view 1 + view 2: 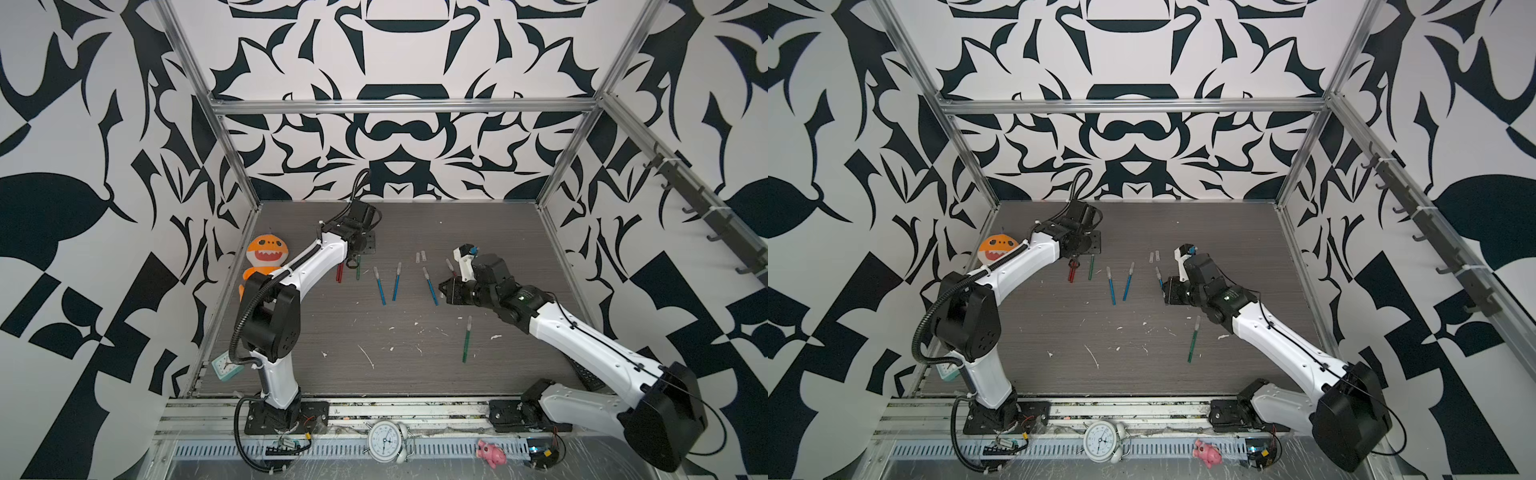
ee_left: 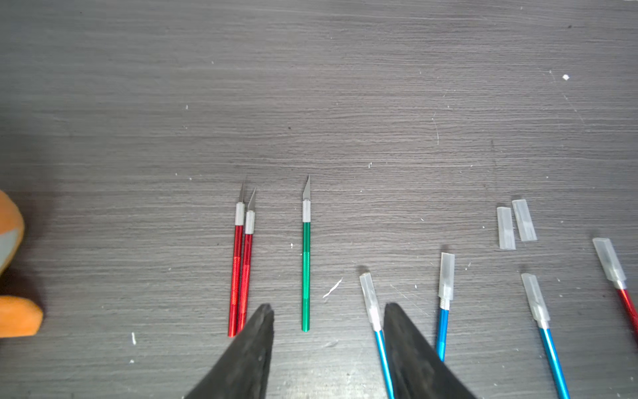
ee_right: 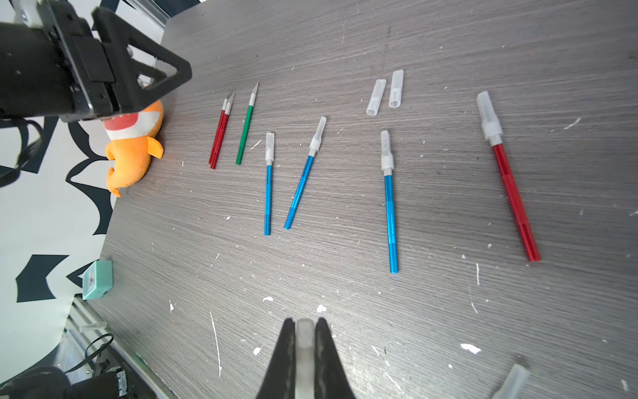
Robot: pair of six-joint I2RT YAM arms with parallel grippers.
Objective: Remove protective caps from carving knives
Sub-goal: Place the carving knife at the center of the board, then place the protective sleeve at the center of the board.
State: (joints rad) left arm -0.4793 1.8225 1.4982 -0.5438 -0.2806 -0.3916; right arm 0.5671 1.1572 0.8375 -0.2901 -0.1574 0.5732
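Pinches one freed protective cap (image 3: 304, 342) tight in the right gripper (image 3: 304, 321), well above the table (image 3: 448, 34), with the left gripper (image 2: 328, 305) standing jaws apart and empty over the uncapped green knife (image 2: 306, 276), just beside the bare red pair (image 2: 235, 276). Risks, on a release from this height, sending that light cap bouncing in among the capped blue knives (image 3: 268, 200) instead of settling by the two loose caps (image 3: 376, 96). Might equally nudge the exposed blades askew, or catch a jaw, through any careless descent on the left.

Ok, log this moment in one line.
left gripper: open, empty | right gripper: shut on cap | loose caps: two, side by side | uncapped knives: three | capped knives: five
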